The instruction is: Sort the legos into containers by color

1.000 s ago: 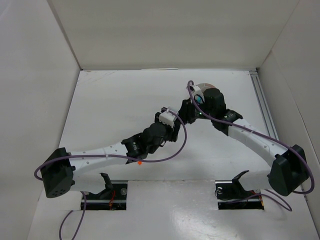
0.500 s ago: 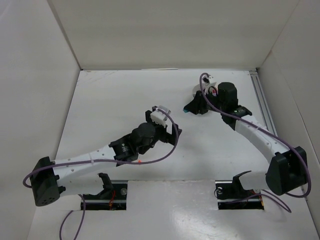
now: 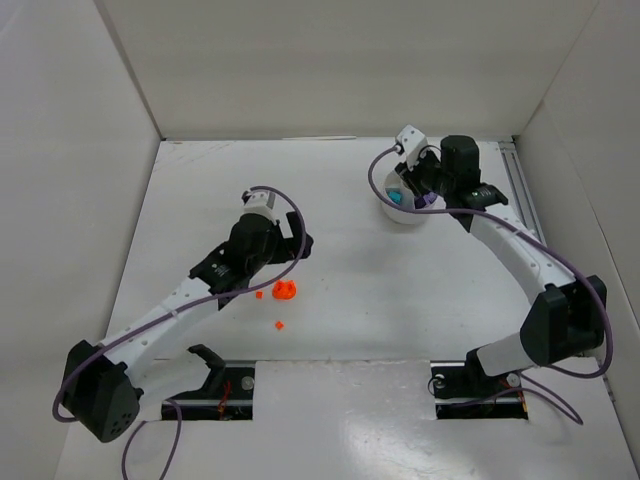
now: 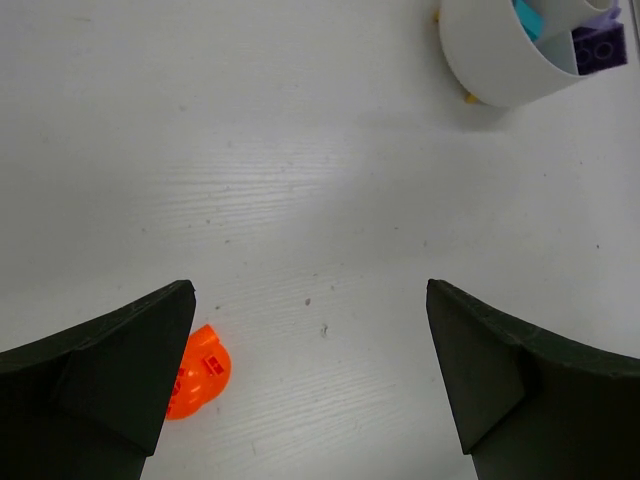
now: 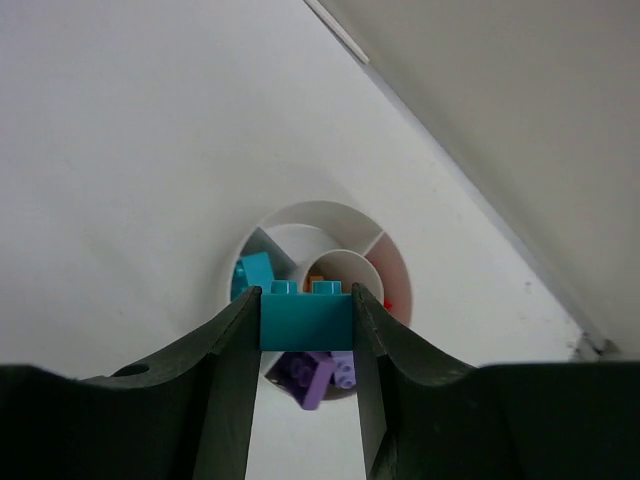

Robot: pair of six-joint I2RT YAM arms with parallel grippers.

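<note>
Overhead view: two robot arms reach over a white surface inside a white-walled enclosure. The R pincer hangs over the round white dish at the far right of the surface. It is clenched on a teal brick, gripped by its two ends, studs sideways, approx. level. Its jaws stand only as far apart as the brick is long.

In the R wrist view the brick sits over the dish's central ring and over the purple bricks in the near wedge. A second teal piece lies in the wedge to the left. An orange bit shows in the ring & a red speck in the right wedge.

Step in hand, as I judge it: dropping the teal brick in w/ the other teal. To do it well:
- Shift the pincer left in the wrist view until the brick is squarely over the teal wedge, not the purple one.
- Go low so the brick can't bounce over a divider.
- Open just enough to let go.

The L pincer is released, jaws wide apart, holding nothing, above bare surface. An orange lego lies well below its L finger and partly hidden behind it; they don't touch. Smaller orange bits lie near that lego, well apart from the dish.
</note>
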